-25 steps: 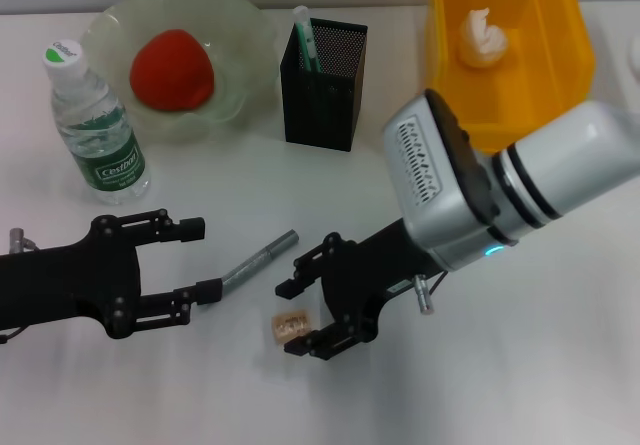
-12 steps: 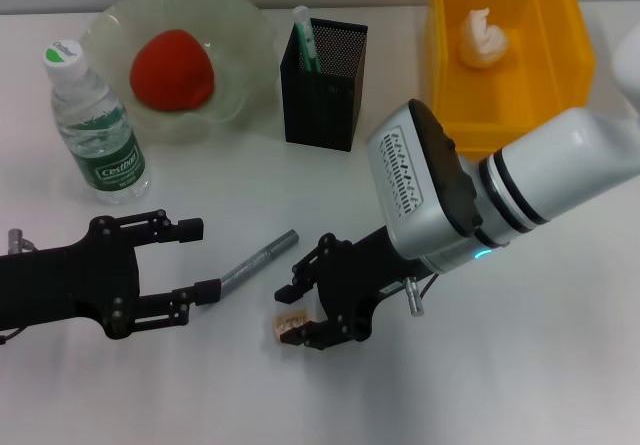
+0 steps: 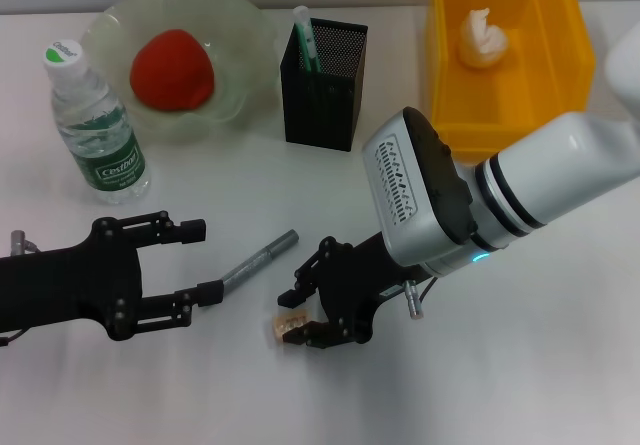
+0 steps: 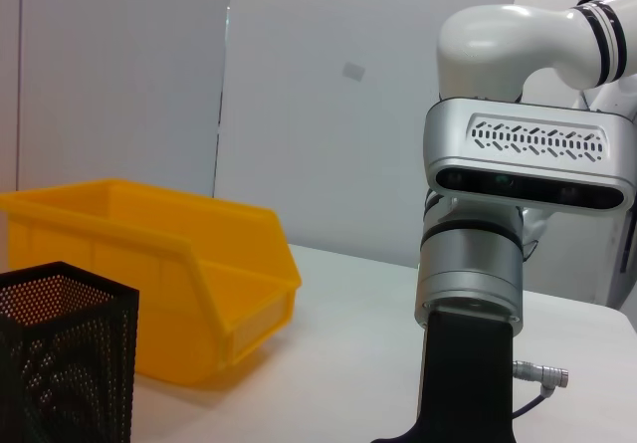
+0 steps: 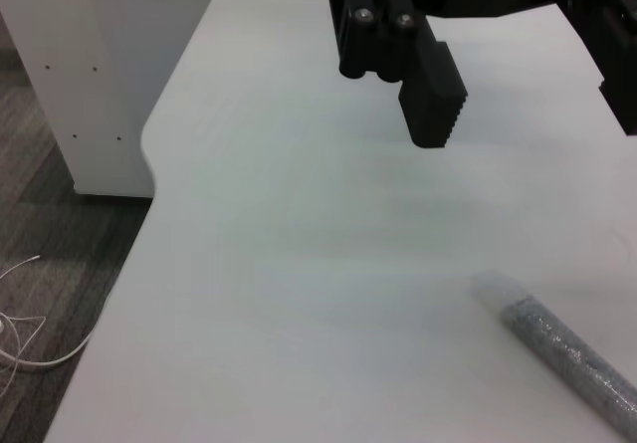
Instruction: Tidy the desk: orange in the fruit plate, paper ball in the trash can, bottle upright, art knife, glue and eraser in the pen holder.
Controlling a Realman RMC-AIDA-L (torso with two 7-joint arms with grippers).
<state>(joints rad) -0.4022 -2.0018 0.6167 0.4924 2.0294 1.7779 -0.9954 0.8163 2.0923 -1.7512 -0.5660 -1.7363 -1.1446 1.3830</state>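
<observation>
Eraser lies flat on the desk, near front edge, and your right gripper sits low right over it w/ fingers spread apart; eraser is between the fingertips, one tip at its far side, one at its near side. Can't tell if either tip touches it.

Art knife lies diagonally on desk just beside eraser, btwn the two grippers. Left gripper hovers above the knife's near end, fingers wide apart, lower tip right over the knife end; no contact.

Bottle stands upright on left. Orange is in the fruit plate. Pen holder holds a glue stick. Paper ball is in the yellow bin.
</observation>
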